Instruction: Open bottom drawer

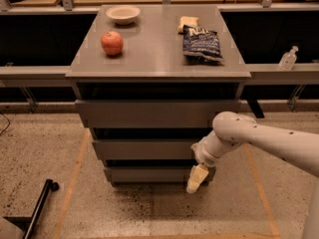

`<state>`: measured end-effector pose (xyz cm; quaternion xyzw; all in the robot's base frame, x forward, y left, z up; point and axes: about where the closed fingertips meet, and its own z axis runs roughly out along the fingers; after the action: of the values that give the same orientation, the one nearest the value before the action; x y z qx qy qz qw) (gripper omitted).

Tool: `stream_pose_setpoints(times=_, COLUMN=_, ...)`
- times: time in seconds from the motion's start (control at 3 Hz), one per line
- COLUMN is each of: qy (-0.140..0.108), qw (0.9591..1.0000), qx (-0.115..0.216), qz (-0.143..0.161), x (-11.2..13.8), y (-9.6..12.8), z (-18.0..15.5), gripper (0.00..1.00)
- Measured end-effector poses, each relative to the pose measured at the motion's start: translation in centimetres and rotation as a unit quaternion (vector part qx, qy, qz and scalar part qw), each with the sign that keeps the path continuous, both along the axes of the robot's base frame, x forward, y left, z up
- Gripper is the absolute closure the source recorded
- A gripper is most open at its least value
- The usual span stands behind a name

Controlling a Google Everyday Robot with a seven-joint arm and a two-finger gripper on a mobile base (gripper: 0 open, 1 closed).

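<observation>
The tool hangs at the three o'clock end of the bottom drawer, the lowest front, seemingly shut. I cannot tell the tool's opening. Approach step, I judge; next, catch the edge and pull toward six o'clock.

On the tabletop, in the upper middle of the frame, a bowl sits at the back left with an apple before it. A chip bag lies at the right, a small item just behind it. Below, three fronts stack, the bottom drawer lowest. The gripper hangs before its right end, the arm entering from the right edge. A bottle stands on the ledge at right.
</observation>
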<state>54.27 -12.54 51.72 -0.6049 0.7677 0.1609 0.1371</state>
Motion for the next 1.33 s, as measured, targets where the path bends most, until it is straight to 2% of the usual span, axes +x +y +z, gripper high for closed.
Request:
stream_pose_setpoints(times=0.33, qy=-0.003, qw=1.0, qx=0.006, qz=0.001, x=1.7, y=0.5, z=-3.9, gripper=0.0)
stream_pose_setpoints(times=0.67, qy=0.01, qw=0.9997, qx=0.013, qz=-0.017, x=3.5, y=1.0, z=-10.5, gripper=0.0)
stream_pose_setpoints(times=1.0, qy=0.014, qw=0.9997, qx=0.01, qz=-0.015, x=3.3, y=1.2, z=-10.8, gripper=0.0)
stream_pose_setpoints(times=1.33, qy=0.025, qw=0.9995, qx=-0.009, qz=-0.015, x=2.7, y=0.8, z=-12.8, gripper=0.0)
